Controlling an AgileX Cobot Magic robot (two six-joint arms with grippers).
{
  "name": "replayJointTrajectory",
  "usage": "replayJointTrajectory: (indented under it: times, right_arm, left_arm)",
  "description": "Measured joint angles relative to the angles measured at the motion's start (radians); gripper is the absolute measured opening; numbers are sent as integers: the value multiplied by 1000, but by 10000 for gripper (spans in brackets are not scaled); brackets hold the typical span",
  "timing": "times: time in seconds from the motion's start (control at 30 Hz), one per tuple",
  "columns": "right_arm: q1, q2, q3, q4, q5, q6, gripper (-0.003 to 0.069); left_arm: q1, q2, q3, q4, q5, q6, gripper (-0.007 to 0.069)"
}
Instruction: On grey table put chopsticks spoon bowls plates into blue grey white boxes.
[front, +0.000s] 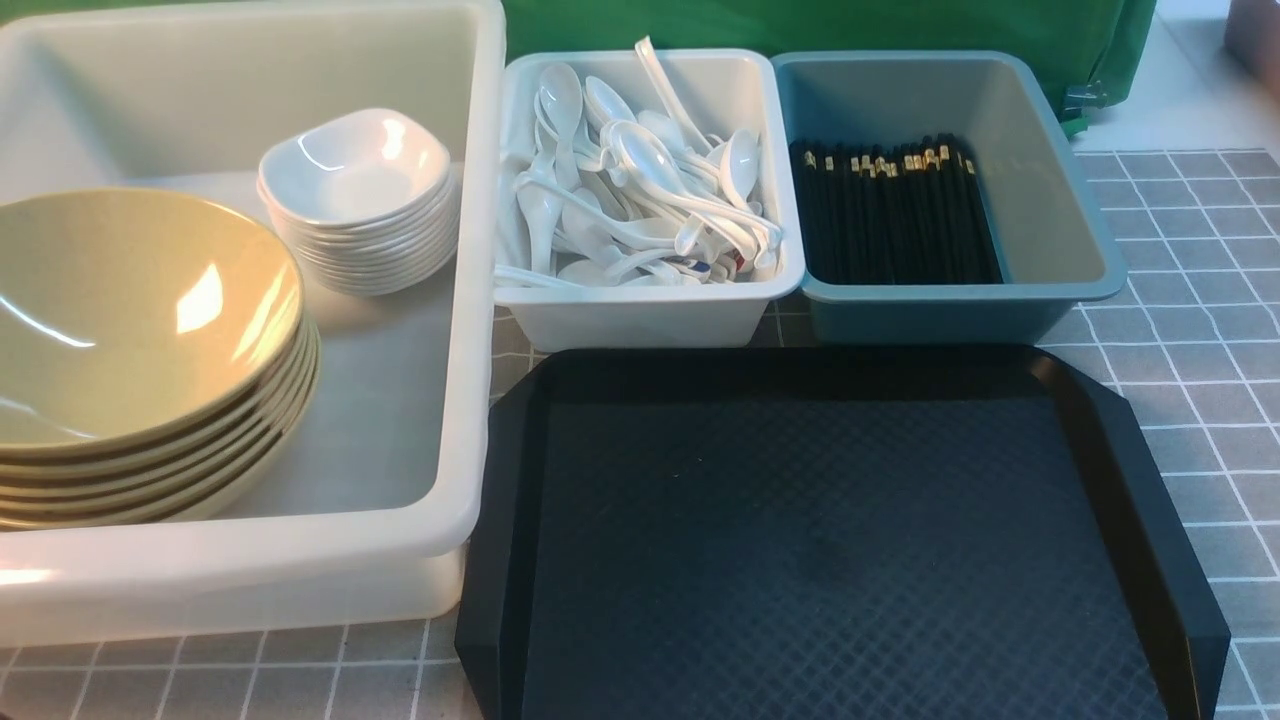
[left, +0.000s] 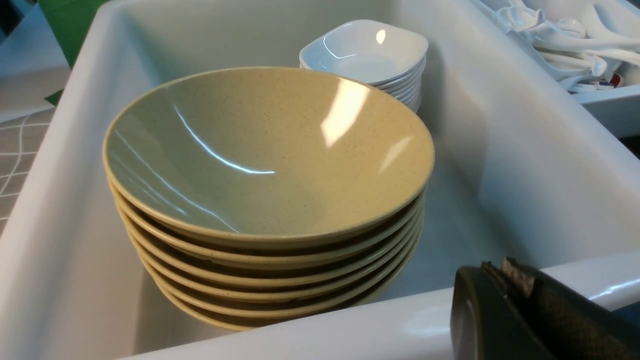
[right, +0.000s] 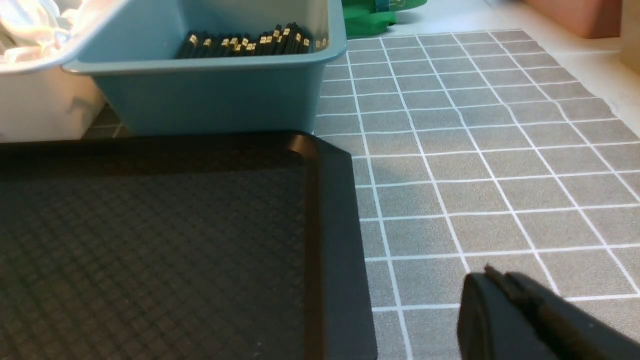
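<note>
The front view looks down and forward over three plastic tubs and a black octagonal textured tray (front: 830, 540). The left wrist camera sits close above stacked olive-yellow bowls (left: 270, 165); the right wrist camera sits low, sharing that tray and the blue-grey tub (right: 210, 95).

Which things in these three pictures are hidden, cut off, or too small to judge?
- Bowls: front view, the picture's left edge cuts the stack.
- Large white box: its near left corner lies outside the front view.
- Chopsticks: right wrist view, the blue-grey box wall hides all but the ends.
- Lower spoons: buried under the upper ones.

Black end effector (left: 505, 290) — textured pads
</note>
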Motion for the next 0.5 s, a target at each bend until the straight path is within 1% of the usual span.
replayJointTrajectory:
  times: [0.5]
  right_arm:
    - [0, 0, 0, 0, 0, 0, 43]
  left_arm:
    - [0, 0, 22, 0, -4, 0, -11]
